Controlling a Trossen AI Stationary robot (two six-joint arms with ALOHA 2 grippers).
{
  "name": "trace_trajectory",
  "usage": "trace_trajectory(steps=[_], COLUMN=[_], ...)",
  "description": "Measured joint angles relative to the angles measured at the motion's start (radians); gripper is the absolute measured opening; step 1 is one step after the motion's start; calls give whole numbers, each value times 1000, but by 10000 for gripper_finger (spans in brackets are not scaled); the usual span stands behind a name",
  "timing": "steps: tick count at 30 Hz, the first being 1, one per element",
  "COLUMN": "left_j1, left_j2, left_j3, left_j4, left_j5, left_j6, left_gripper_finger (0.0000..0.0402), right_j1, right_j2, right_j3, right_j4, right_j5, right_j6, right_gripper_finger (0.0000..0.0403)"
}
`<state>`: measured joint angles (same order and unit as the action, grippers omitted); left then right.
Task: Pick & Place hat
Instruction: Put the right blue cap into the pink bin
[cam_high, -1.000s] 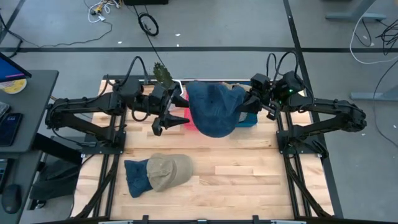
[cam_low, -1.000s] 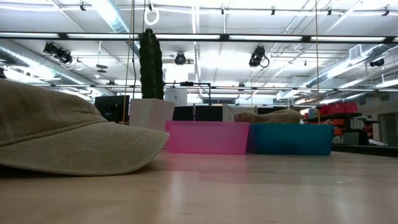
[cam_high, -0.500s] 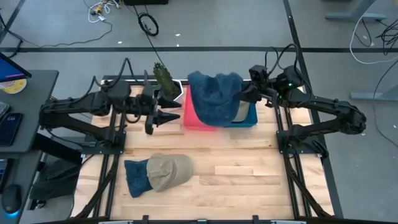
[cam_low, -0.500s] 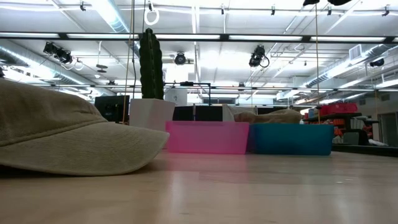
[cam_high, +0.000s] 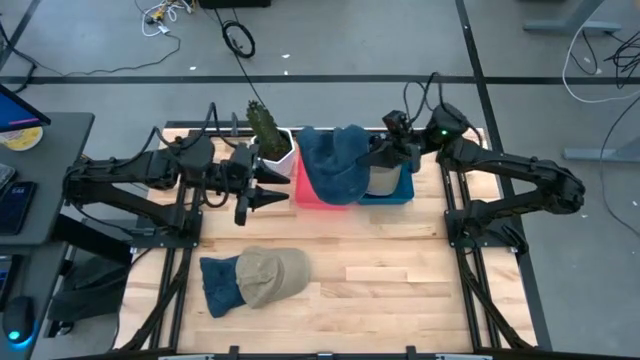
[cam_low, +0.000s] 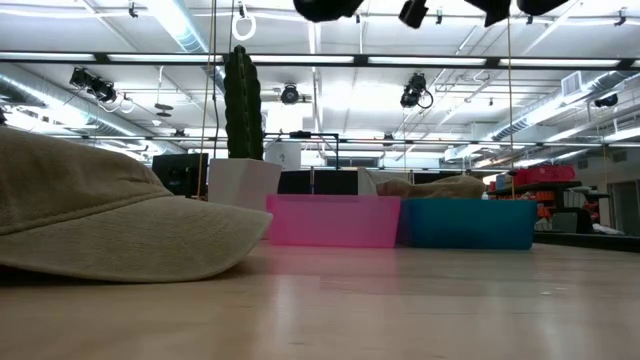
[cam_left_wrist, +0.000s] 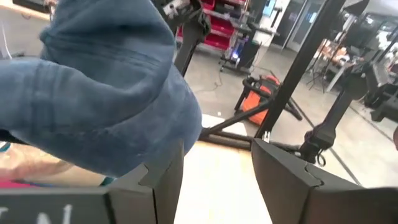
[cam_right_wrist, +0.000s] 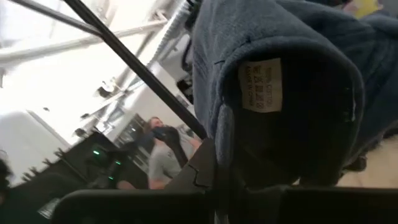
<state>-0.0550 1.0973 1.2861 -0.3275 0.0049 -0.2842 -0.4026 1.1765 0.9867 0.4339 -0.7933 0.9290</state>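
A blue hat (cam_high: 333, 165) hangs over the pink bin (cam_high: 305, 195) and the teal bin (cam_high: 400, 190) at the table's far side. My right gripper (cam_high: 385, 155) is shut on it and comes in from the right. In the right wrist view the hat's inside and its white label (cam_right_wrist: 260, 84) fill the picture's right half. My left gripper (cam_high: 268, 195) is open, just left of the hat and apart from it. The left wrist view shows the hat (cam_left_wrist: 106, 93) beyond that gripper (cam_left_wrist: 217, 162). My right gripper pinches the blue hat's rim (cam_right_wrist: 225, 134) below the white label, one finger inside the crown and one outside. It comes from the table's right, about level. The hat is lifted clear and hangs slack above the two bins.
A tan cap (cam_high: 270, 275) lies on another blue hat (cam_high: 215, 285) near the table's near-left corner, and it looms large in the low view (cam_low: 110, 220). A cactus in a white pot (cam_high: 265, 130) stands at the far edge beside the pink bin. Something tan lies in the teal bin (cam_low: 468, 225).
My right gripper has moved toward the table's left and far edge, carrying the blue hat from over the bins' near side to above them. The hat now hangs narrower. My left gripper has drawn back toward the table's left, away from the hat, staying open.
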Motion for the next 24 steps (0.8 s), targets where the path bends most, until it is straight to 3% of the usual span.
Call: trace_trajectory(steps=[4, 8, 12, 17, 24], left_j1=[-22, -51, -78, -85, -62], left_j2=[0, 0, 0, 0, 0], left_j3=[0, 0, 0, 0, 0], left_j4=[-21, -50, -74, -75, -78], left_j5=[-15, -40, -76, -97, -98], left_j6=[0, 0, 2, 20, 42], left_gripper_finger=[186, 180, 176, 176, 176], right_j1=[0, -15, -51, -98, -98], right_j2=[31, 41, 41, 67, 133], right_j3=[-2, -91, -241, -394, -433], right_j4=[-76, -56, 149, 381, 520], right_j5=[0, 4, 41, 153, 212], right_j6=[-70, -47, 82, 354, 474], right_gripper_finger=[7, 7, 8, 7, 5])
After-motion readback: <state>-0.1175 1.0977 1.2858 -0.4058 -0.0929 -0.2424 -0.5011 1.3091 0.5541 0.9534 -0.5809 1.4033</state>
